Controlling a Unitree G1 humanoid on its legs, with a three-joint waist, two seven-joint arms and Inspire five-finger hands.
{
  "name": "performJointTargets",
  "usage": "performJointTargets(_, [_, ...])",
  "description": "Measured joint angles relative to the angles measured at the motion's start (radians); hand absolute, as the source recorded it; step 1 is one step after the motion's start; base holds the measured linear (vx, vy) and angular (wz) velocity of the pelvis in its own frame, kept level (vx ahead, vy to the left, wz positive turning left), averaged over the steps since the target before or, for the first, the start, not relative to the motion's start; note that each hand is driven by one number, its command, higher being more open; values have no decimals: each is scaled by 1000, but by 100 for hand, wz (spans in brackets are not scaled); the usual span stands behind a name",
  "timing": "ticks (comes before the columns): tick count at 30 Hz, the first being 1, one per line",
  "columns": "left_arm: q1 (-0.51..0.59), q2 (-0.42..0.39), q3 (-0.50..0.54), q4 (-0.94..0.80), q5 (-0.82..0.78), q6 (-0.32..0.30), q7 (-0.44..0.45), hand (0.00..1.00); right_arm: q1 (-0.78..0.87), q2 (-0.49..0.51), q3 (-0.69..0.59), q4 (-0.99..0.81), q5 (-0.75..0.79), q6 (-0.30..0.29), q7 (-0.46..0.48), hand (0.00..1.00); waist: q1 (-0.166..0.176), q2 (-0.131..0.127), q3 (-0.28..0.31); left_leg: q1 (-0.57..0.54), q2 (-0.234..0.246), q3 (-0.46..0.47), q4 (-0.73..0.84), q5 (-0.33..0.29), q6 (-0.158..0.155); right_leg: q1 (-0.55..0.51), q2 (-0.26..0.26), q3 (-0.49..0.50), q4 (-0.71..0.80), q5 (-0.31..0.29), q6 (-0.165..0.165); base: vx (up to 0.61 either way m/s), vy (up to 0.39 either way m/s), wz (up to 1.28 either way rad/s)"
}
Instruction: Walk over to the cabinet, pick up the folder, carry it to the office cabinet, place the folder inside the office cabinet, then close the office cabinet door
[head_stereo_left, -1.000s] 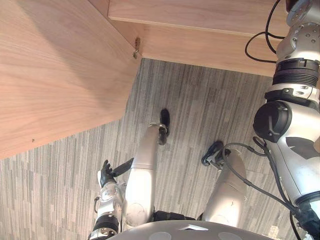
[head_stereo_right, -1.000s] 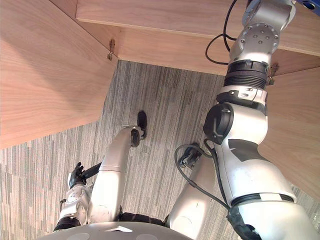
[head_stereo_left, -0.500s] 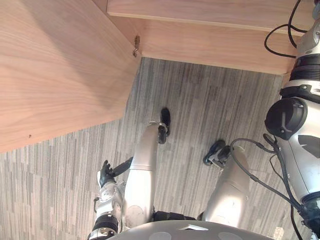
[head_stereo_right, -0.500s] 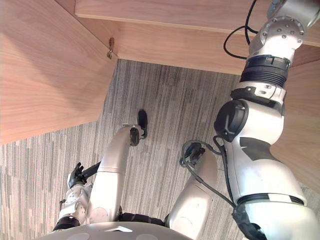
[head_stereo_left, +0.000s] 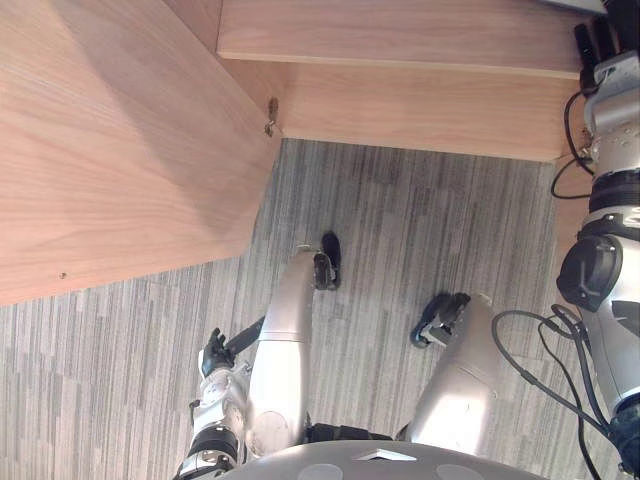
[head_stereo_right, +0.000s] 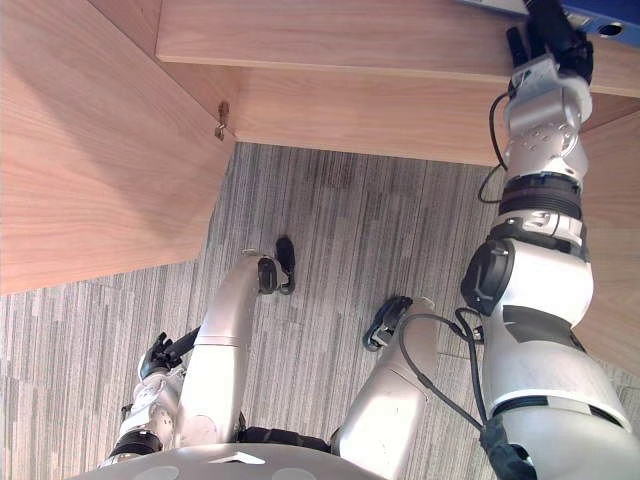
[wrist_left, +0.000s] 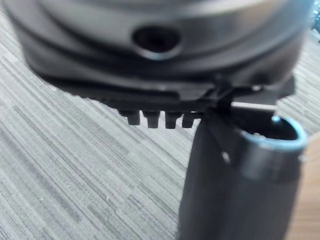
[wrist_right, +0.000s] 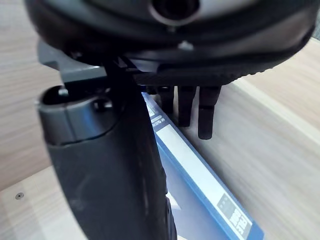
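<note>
Blue flat folder with a white label strip (wrist_right: 200, 175) lies on the light wooden shelf (head_stereo_right: 350, 40) of the cabinet, at the far right of the scene. The right hand (head_stereo_right: 555, 40) is raised up to this shelf and is just above the folder. Its dark fingers (wrist_right: 207, 112) are straight and spread loosely, not closed around anything, and the thumb stands beside them. The left hand (head_stereo_left: 214, 353) hangs low at the near left over the grey striped carpet (head_stereo_left: 400, 230), fingers relaxed and holding nothing. A wide wooden door panel (head_stereo_left: 120, 150) stands open on the left, with a small metal hinge (head_stereo_left: 270, 115) at its far corner.
</note>
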Motion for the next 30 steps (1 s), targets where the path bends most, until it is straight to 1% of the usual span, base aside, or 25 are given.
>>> performJointTargets(2, [1,-3,15,10,0,1,-3,100,45,0,1,26,-36,16,18,100,4,-3,-21,30,-3,-1,-20,4,-4,33,0,-11,-18,0,0,16,25,6])
performJointTargets(3, [1,-4,26,15,2,4,-10,100,86,1,-1,44,-78,32,37,100,8,-6,-45,55,-7,0,-48,16,-3,60,0,-23,-42,3,1,40,20,12])
performJointTargets(4, [2,-4,36,15,5,4,-18,100,123,3,-3,64,-122,49,55,100,8,-8,-59,90,-13,-1,-85,34,2,98,1,-37,-73,10,3,51,24,12])
performJointTargets(5, [2,-4,44,14,4,4,-21,100,140,7,-3,71,-141,56,59,100,8,-11,-64,112,-17,-1,-106,42,0,118,1,-44,-90,16,2,52,22,12])
performJointTargets(6, [12,-4,62,14,5,4,-30,100,182,28,-1,95,-177,65,76,100,7,-17,-100,145,-22,-2,-162,63,-6,153,3,-67,-140,34,-2,34,17,4])
performJointTargets(7, [18,-3,72,14,5,4,-36,100,193,38,4,106,-195,72,82,100,5,-20,-117,155,-22,-3,-185,71,-9,162,4,-74,-161,41,-10,65,41,-2])
performJointTargets(8, [23,-1,92,15,5,6,-39,100,204,54,11,136,-224,88,96,100,1,-27,-138,182,-22,-1,-233,87,-16,185,17,-85,-205,57,-12,51,31,-8])
performJointTargets(9, [24,0,100,15,5,7,-42,100,208,59,13,147,-232,99,100,100,0,-30,-149,193,-20,-2,-255,93,-22,196,23,-89,-227,67,-14,72,46,-12])
performJointTargets(11, [29,13,132,15,8,12,-49,100,216,73,46,181,-268,125,108,100,-8,-46,-176,230,-18,0,-329,121,-26,225,42,-106,-295,96,-22,44,21,-9])
performJointTargets(12, [30,18,144,15,9,15,-52,100,217,80,48,182,-276,126,112,100,-14,-49,-179,237,-17,0,-342,125,-28,232,46,-110,-309,100,-21,35,-1,-10])
performJointTargets(13, [31,28,168,18,14,20,-56,100,217,89,49,182,-290,127,125,100,-19,-55,-183,250,-10,3,-360,133,-24,244,58,-113,-335,111,-25,36,1,-18])
performJointTargets(14, [31,38,195,18,36,23,-56,100,216,93,49,181,-306,127,136,100,-17,-63,-187,262,-2,8,-376,136,-25,252,72,-114,-357,120,-26,33,-3,-20])
performJointTargets(17, [31,73,249,18,52,39,-56,100,213,95,45,179,-348,127,146,100,-21,-84,-199,296,-2,18,-414,142,-28,278,77,-115,-391,130,-22,49,-21,-8])
performJointTargets(19, [31,86,271,18,83,41,-57,100,200,95,34,176,-384,127,157,100,-22,-86,-202,311,0,21,-424,143,-30,291,83,-117,-406,134,-20,51,-41,-7])
performJointTargets(22, [30,103,284,13,88,42,-57,100,157,96,14,165,-405,127,167,100,-29,-86,-202,314,4,22,-432,145,-33,294,90,-117,-418,137,-22,22,-18,-4])
performJointTargets(28, [30,104,297,14,92,42,-59,100,69,96,6,92,-425,125,167,100,-28,-85,-202,314,16,23,-441,145,-35,291,105,-117,-434,139,-25,24,-26,-5])
performJointTargets(30, [30,102,297,16,92,42,-59,100,32,97,13,88,-460,117,165,100,-25,-85,-202,314,18,30,-454,150,-41,281,108,-114,-441,143,-29,4,-30,-7])
